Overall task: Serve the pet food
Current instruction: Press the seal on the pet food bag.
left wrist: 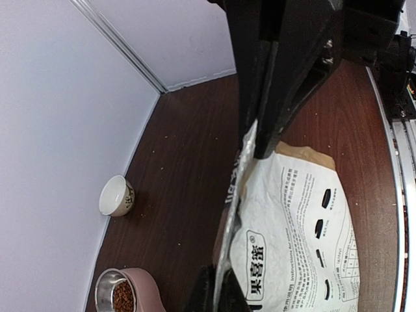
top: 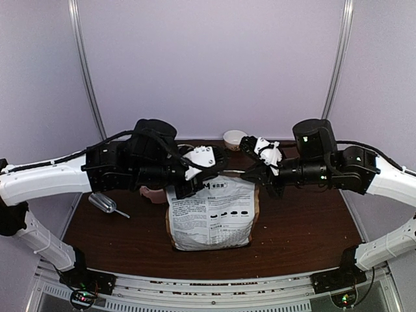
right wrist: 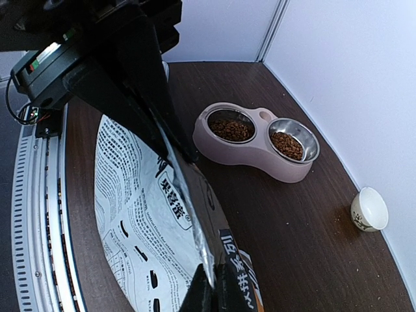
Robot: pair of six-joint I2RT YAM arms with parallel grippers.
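White-and-kraft printed bag (top: 211, 214), silver-lined rim pinched by left end effector (left wrist: 257, 144) and right end effector (right wrist: 184, 156), metal scoop (top: 104, 203) at its nine o'clock

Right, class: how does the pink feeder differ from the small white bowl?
The pink feeder has two metal-lined wells, the white bowl has one. The feeder holds brown kibble; the bowl looks empty. The feeder is larger and oblong, the bowl round. Both stand upright on the table.
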